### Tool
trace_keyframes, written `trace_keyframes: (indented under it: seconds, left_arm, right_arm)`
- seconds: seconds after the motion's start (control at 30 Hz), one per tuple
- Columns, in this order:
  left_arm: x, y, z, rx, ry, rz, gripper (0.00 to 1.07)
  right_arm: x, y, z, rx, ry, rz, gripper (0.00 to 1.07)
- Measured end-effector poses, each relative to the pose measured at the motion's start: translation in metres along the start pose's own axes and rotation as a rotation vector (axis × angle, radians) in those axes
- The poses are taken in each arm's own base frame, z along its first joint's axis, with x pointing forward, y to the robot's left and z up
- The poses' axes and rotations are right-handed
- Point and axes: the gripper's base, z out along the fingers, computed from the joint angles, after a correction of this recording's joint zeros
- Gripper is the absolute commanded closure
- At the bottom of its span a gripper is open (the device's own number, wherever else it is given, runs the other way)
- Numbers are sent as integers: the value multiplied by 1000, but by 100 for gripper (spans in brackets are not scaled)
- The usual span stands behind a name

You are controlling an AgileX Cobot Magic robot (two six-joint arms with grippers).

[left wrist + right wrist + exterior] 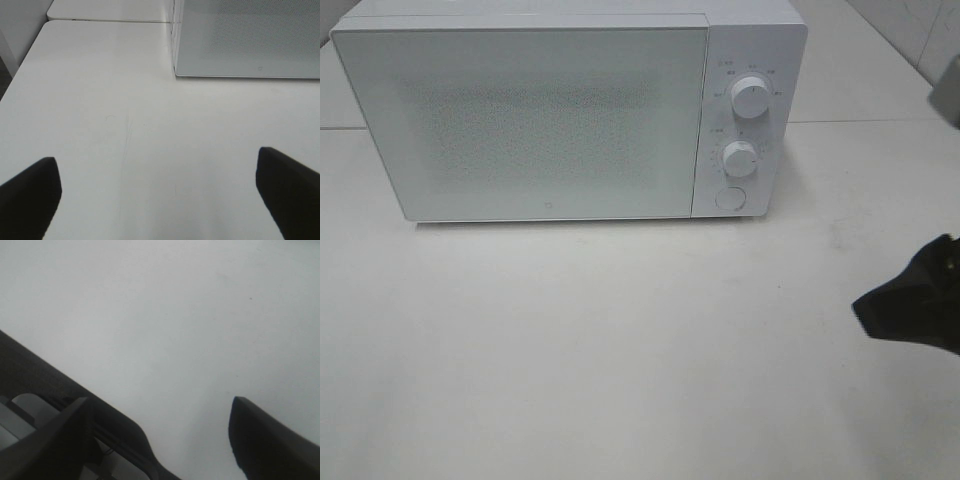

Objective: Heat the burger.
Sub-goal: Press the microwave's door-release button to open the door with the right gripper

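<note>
The burger is out of view in every frame. The white microwave (560,110) stands at the back of the table with its frosted door (520,125) closed. In the left wrist view my left gripper (159,172) hangs open over bare tabletop, its two dark fingers (30,195) far apart, and the microwave's lower corner (250,40) lies ahead of it. My right gripper (160,410) is open too, with nothing between its fingers (265,440). In the exterior view it shows only as a black shape (912,300) at the right edge.
The microwave's panel carries two round knobs (750,95) (739,157) and a round button (730,198). A white table (620,350) stretches in front of it, with a seam to a second tabletop (110,10) behind. The table's left edge (20,70) is near the left gripper.
</note>
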Motion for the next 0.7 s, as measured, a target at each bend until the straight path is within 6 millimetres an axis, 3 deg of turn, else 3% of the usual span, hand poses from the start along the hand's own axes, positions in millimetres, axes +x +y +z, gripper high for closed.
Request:
trace_keyframes:
  seconds: [0.13, 0.43, 0.53, 0.7]
  left_arm:
    - [0, 0, 0, 0, 0, 0, 9]
    - [0, 0, 0, 0, 0, 0, 9]
    - [0, 0, 0, 0, 0, 0, 9]
    - [0, 0, 0, 0, 0, 0, 9]
  right_arm:
    - [12, -17, -25, 72, -81, 102, 35]
    - [40, -19, -74, 135, -352, 163, 35]
    - [51, -17, -83, 150, -409, 172, 35]
    - [72, -15, -79, 153, -448, 168, 35]
